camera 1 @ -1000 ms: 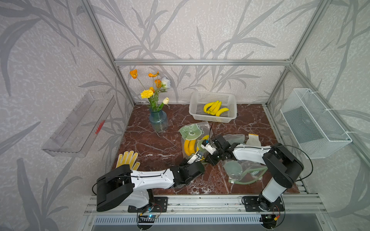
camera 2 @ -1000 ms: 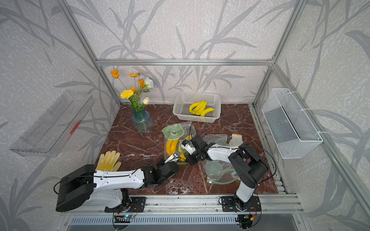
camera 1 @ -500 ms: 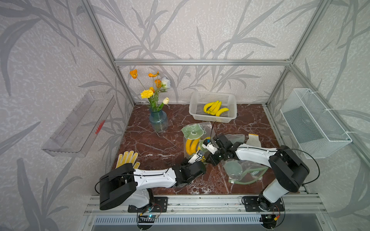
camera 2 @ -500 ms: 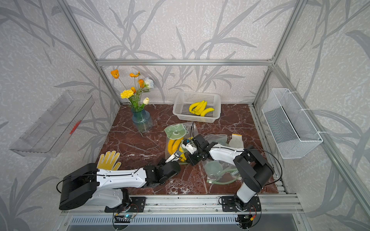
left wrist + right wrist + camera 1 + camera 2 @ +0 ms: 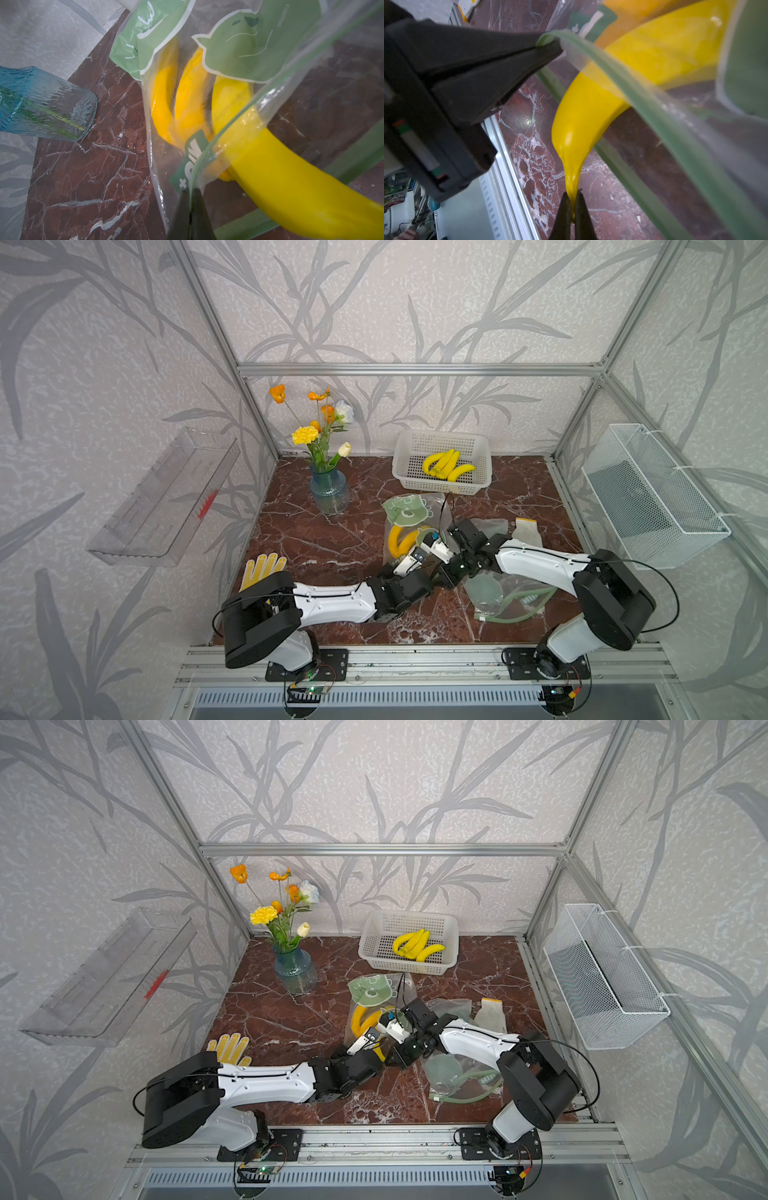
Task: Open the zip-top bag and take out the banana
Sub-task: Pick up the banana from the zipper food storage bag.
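The clear zip-top bag (image 5: 239, 41) with green prints lies mid-table (image 5: 409, 510), its green zip edge (image 5: 633, 87) pulled apart into an open mouth. Yellow bananas are inside. One banana (image 5: 591, 104) (image 5: 280, 176) sticks out through the mouth. My right gripper (image 5: 572, 195) is shut on that banana's thin stem tip, just above the marble. My left gripper (image 5: 190, 190) is shut on the bag's zip edge at the corner, its dark fingers (image 5: 548, 44) showing in the right wrist view. In both top views the two wrists meet at the bag's near end.
A white basket (image 5: 442, 464) of bananas stands at the back, with a blue vase (image 5: 329, 493) of flowers to its left. A yellow glove (image 5: 264, 568) lies front left. Other plastic bags (image 5: 503, 597) and a white glove (image 5: 525, 529) lie under and behind my right arm.
My right gripper has closed the last bit onto the banana's stem. Both wrists and the bag have shifted slightly to the right.
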